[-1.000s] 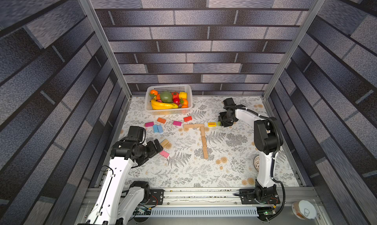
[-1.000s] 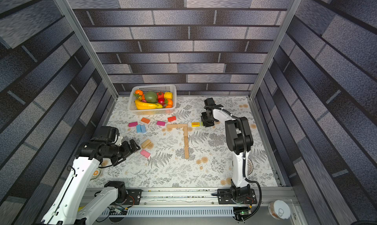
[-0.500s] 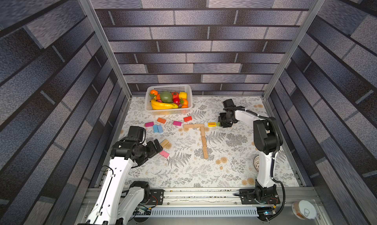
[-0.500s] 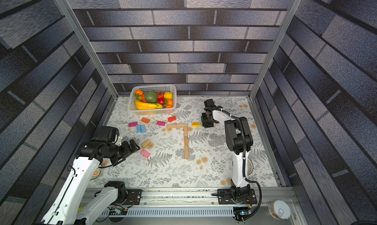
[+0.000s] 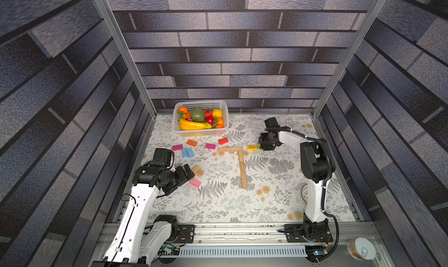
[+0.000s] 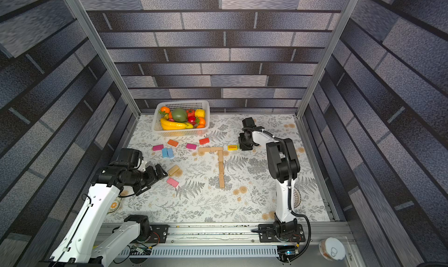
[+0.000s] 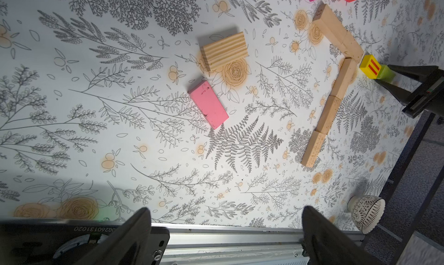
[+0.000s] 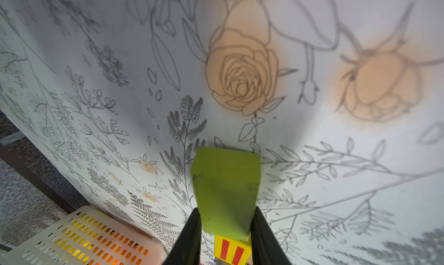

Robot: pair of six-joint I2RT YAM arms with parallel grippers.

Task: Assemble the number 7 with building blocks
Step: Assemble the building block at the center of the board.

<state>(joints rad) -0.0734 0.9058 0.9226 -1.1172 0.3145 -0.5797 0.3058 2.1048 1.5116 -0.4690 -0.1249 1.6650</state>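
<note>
On the floral mat [image 5: 278,185], the number 7 [image 5: 241,166] was laid flat in tan blocks, a short bar joined to a longer stem. Just beside the bar's end on the right arm's side, a yellow red-striped block [image 5: 252,147] was set. A green block [image 8: 225,179] touching it was pinched in the narrowly parted right gripper [image 5: 263,145]. The left gripper [image 7: 225,215] was held spread wide and empty, near a pink block [image 7: 207,105] and a ridged wooden block [image 7: 224,51].
</note>
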